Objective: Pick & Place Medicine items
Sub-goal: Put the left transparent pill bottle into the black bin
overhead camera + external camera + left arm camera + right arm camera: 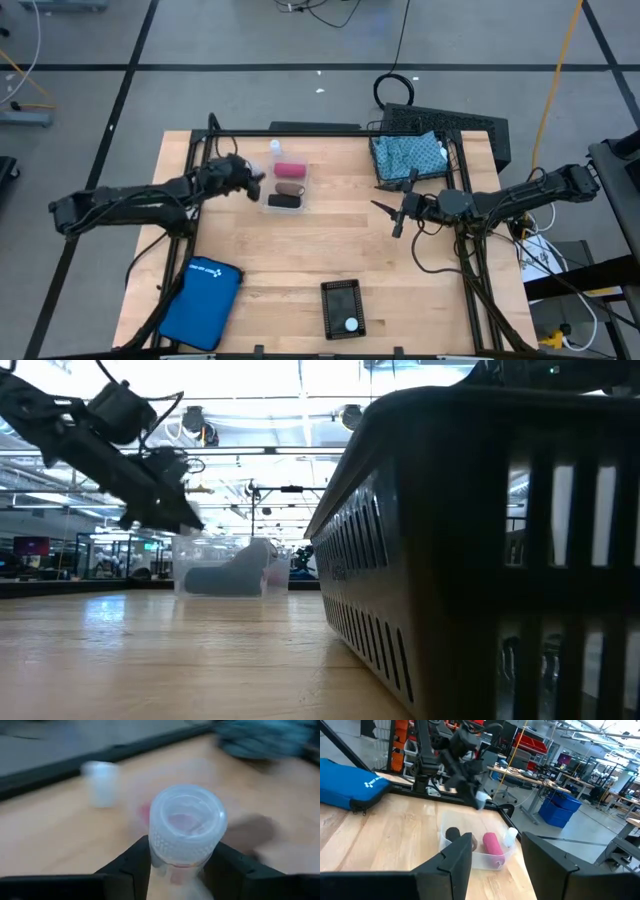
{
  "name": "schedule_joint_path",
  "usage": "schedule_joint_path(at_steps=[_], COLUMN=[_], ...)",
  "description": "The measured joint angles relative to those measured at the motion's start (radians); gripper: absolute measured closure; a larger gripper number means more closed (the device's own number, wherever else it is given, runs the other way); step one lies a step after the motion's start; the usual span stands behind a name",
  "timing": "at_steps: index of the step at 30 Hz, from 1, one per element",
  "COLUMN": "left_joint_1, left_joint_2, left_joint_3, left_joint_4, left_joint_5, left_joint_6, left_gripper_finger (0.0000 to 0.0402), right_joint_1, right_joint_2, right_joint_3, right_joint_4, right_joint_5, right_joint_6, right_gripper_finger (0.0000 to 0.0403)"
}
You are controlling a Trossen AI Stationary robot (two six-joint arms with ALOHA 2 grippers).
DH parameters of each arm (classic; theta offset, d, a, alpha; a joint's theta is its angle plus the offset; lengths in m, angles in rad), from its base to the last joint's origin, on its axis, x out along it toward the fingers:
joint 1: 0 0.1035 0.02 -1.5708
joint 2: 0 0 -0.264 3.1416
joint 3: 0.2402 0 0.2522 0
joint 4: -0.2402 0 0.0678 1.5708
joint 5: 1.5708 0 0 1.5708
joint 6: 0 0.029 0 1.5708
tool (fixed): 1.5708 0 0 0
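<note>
Pale wood tabletop (300, 260) on a black frame, grey floor with dark tape lines all round. Far left and near the front edge, a bright blue zip case (201, 301) lying flat. Above it, left arm reaching in from the left side, left pincer (252, 181) raised just beside a clear tray (288, 187), pinching a small white vial (186, 831) by its body, ribbed cap up. Just behind the tray, toward the back edge, a second white vial (275, 149) standing upright. Inside the tray, pink block (290, 169) farthest back, brown block (289, 187) in the middle, black block (284, 202) nearest the front, side by side. Toward the front centre, a black slotted basket (342, 308) with a third white vial (351, 323) resting inside. Farther right, at the back edge, a teal patterned cloth (408, 155) lying in a black basket. Right arm coming in from the right side, right pincer (387, 208) part open and empty, hanging over bare wood in front of the cloth, well apart from the tray.
</note>
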Motion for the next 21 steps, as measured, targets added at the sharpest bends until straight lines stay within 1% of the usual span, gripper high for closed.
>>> schedule_joint_path(at_steps=[2, 6, 10, 12, 14, 17, 21], left_joint_1=[-0.056, -0.183, -0.313, -0.365, -0.411, -0.458, -0.488], left_joint_2=[-0.006, 0.023, 0.115, 0.174, 0.247, 0.377, 0.542], left_joint_3=[0.008, 0.068, 0.169, 0.234, 0.295, 0.385, 0.495], left_joint_4=[-0.004, -0.029, -0.034, -0.030, -0.028, -0.031, -0.032], left_joint_5=[0.045, 0.033, -0.005, -0.011, -0.013, -0.016, -0.029], left_joint_6=[-0.012, -0.017, 0.040, 0.087, 0.136, 0.202, 0.274], left_gripper_finger=[0.0252, 0.0253, 0.0241, 0.0239, 0.0238, 0.0238, 0.0237], right_joint_1=[0.000, 0.000, 0.000, 0.000, 0.000, -0.004, -0.016], right_joint_2=[0.006, 0.028, 0.067, 0.096, 0.133, 0.195, 0.312], right_joint_3=[0.000, 0.000, 0.000, 0.009, 0.046, 0.159, 0.361], right_joint_4=[0.009, 0.009, 0.048, 0.058, 0.036, -0.111, -0.400], right_joint_5=[-0.001, -0.003, -0.008, -0.055, -0.089, -0.108, -0.113], right_joint_6=[0.018, 0.047, 0.066, 0.069, 0.086, 0.123, 0.160], right_gripper_finger=[0.0243, 0.0243, 0.0243, 0.0243, 0.0243, 0.0239, 0.0213])
